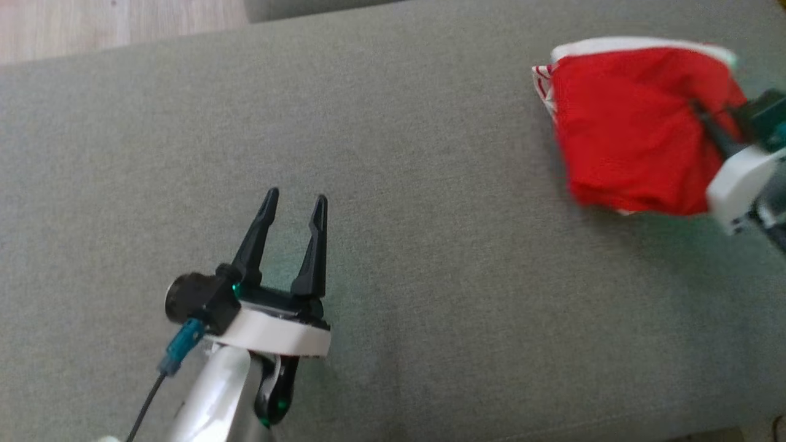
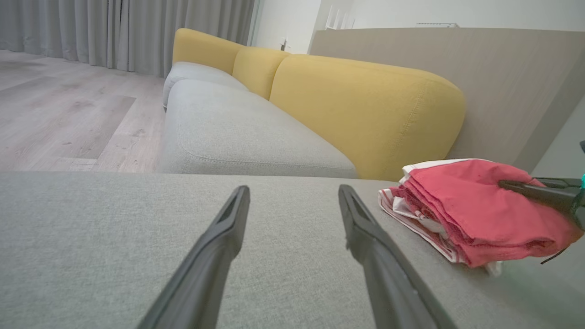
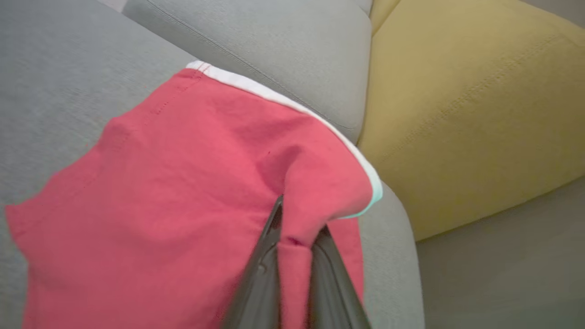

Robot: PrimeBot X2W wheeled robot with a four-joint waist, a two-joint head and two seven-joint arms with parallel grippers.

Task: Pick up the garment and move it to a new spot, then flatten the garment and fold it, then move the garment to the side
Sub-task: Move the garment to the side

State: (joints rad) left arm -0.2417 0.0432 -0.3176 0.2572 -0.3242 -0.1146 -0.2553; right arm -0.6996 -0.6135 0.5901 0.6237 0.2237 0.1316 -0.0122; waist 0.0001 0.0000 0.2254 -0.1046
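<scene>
The garment (image 1: 626,129) is a folded red cloth with a white trim, lying at the far right of the grey cushion. Its stacked layers show in the left wrist view (image 2: 475,214). My right gripper (image 1: 700,110) is shut on a pinch of the garment's red fabric near its right edge; in the right wrist view the cloth (image 3: 183,183) bunches up between the two dark fingers (image 3: 267,265). My left gripper (image 1: 295,205) hovers open over bare cushion at the lower left, well apart from the garment, nothing between its fingers (image 2: 215,242).
The grey cushion (image 1: 430,245) spreads wide across the head view. A sofa with a yellow backrest (image 2: 365,105) and grey seat (image 2: 237,132) stands just beyond its far edge. Wooden floor (image 2: 68,109) lies to the left of the sofa.
</scene>
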